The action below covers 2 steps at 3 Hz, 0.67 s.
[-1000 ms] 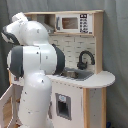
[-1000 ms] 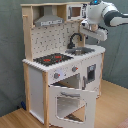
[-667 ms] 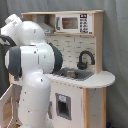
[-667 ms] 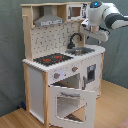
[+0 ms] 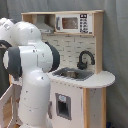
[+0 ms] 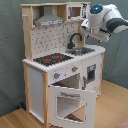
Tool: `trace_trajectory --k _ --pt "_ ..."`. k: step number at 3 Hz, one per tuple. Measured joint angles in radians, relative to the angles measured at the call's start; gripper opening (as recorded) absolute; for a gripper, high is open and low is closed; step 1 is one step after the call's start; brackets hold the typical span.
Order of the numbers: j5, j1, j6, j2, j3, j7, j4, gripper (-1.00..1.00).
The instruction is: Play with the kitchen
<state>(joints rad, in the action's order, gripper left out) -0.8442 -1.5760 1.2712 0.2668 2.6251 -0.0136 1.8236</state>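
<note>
White and light-wood, the kitchen fills the centre of both exterior views, with the grey hood at upper left of the second exterior view, the black-red hob mid-frame, and the oven door hanging open at the bottom. The arm reaches in from the upper right, above the sink and near the black faucet. Judged from this pose, the sink area is the target; a slow descent clear of the faucet arch and the shelf above suits the step. The tool is hidden behind the wrist, so its state and any contact cannot be told.
</note>
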Motion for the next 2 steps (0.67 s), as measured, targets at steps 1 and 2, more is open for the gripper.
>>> trace_trajectory --k 1,2 --pt "-0.079 0.058 -0.043 -0.010 0.000 0.001 -0.001 1.00" --pt "-0.158 0.106 -0.080 -0.015 0.000 0.010 -0.001 1.00"
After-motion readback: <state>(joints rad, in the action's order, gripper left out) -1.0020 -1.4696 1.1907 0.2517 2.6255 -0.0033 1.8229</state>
